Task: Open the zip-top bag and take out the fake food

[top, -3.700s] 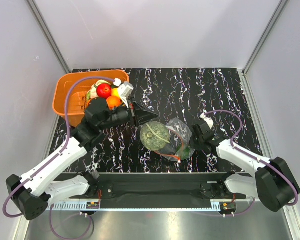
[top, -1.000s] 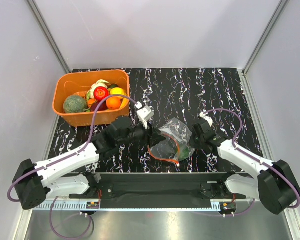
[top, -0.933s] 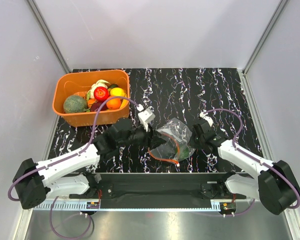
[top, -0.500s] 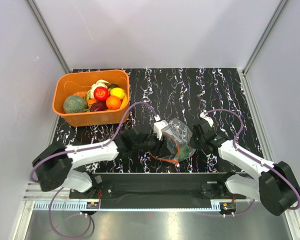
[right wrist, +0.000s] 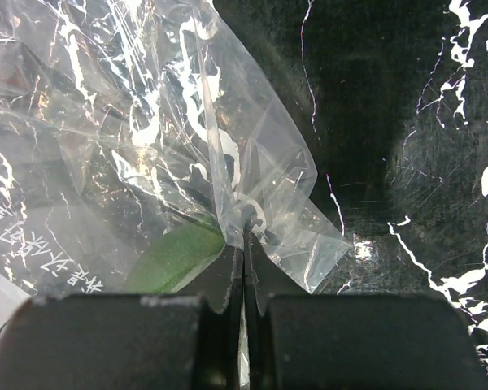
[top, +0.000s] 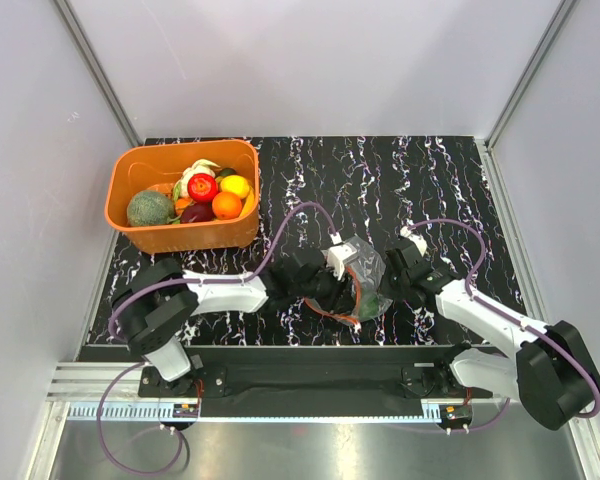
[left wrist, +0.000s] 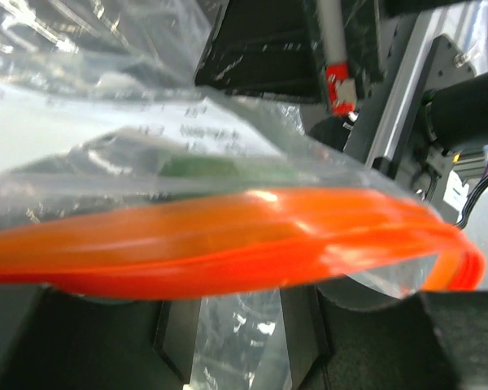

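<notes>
Your right fingers (right wrist: 244,268) are clenched on a pinched fold of the bag (right wrist: 146,154), at its edge nearest the right arm; a green piece (right wrist: 175,260) shows through the plastic just beside that pinch. Your left fingers (top: 342,290) sit at the bag's mouth, parted, with the orange zip strip (left wrist: 228,240) lying across the wrist view right in front of them; you cannot tell from here whether they grip the strip or only stand around it. Green shows behind the film there too.

The bag lies on the black white-veined table (top: 420,180), near its front edge and a little right of centre, held between the two arms. The left arm reaches low across the front of the table to get there, its purple cable (top: 290,225) arching over it.

Grey walls close in the back and both sides. The far half of the table and its right rear corner give you room to move.

At the back left stands an orange basket (top: 130,215), well apart from the bag, holding a red apple (top: 202,186), a maroon piece (top: 197,212), orange and yellow balls, a white piece and a grey-green melon (top: 150,208).
</notes>
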`<move>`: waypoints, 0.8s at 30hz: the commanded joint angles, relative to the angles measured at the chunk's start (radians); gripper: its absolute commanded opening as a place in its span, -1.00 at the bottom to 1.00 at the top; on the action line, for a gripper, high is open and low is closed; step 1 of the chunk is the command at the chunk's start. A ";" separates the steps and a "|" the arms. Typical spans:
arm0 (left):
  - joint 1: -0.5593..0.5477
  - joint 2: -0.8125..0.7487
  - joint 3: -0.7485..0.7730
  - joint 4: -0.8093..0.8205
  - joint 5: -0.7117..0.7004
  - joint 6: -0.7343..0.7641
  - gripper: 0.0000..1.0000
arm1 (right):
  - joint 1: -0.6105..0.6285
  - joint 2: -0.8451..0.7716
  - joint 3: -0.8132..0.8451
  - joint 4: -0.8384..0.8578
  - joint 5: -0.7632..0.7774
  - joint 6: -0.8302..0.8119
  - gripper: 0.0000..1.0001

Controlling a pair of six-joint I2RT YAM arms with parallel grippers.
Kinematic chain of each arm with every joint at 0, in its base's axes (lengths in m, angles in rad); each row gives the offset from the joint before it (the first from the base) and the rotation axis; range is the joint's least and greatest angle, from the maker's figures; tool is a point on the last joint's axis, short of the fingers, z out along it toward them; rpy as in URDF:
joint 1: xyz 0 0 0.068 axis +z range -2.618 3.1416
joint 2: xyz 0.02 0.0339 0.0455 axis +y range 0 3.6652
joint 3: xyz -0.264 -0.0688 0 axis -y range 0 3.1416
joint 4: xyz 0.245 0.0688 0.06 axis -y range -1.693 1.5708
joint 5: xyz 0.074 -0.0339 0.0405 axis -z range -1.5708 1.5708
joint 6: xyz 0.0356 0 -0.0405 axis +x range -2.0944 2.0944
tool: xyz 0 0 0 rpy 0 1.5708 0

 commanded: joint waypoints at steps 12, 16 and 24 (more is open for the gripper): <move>-0.042 0.122 0.076 0.277 0.073 -0.090 -0.05 | -0.003 -0.018 -0.012 0.027 -0.020 0.024 -1.00; -0.048 0.134 0.091 0.289 0.062 -0.099 0.21 | -0.002 -0.027 -0.016 0.026 -0.023 0.025 -1.00; -0.070 0.173 0.145 0.228 -0.002 -0.072 0.67 | -0.003 -0.052 -0.023 0.009 -0.020 0.025 -1.00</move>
